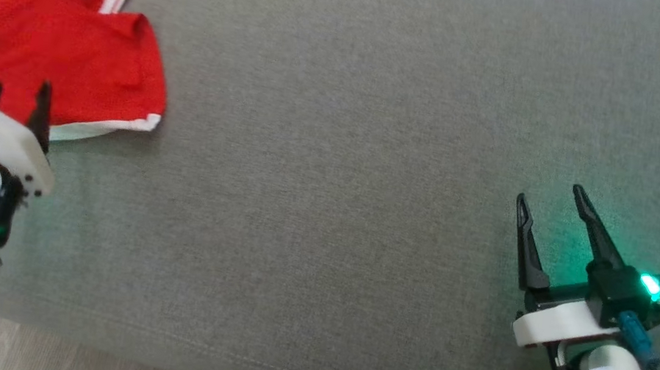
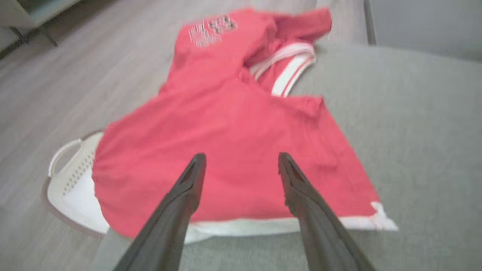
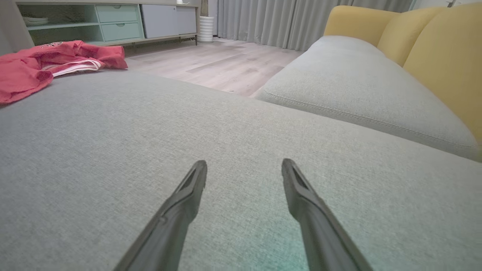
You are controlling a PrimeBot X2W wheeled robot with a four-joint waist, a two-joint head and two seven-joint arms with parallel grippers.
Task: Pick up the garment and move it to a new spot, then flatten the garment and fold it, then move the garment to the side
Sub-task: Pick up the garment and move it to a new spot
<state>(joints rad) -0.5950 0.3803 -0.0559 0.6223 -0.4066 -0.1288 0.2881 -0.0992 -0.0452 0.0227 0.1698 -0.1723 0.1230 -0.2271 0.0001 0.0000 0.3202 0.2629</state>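
two grippers, first step: pick-up not yet begun.
left gripper (image 2: 241,158) wide, aimed at red garment (image 2: 233,124) on left edge of the cushion (image 1: 370,152); right gripper (image 1: 550,194) wide, empty; next: lower, pinch the cloth, lift.

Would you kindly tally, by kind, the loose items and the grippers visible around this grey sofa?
Red garment with white trim: 1
White perforated plastic basket: 1
Dark-fingered grippers: 2 (left gripper, right gripper)
Total: 4
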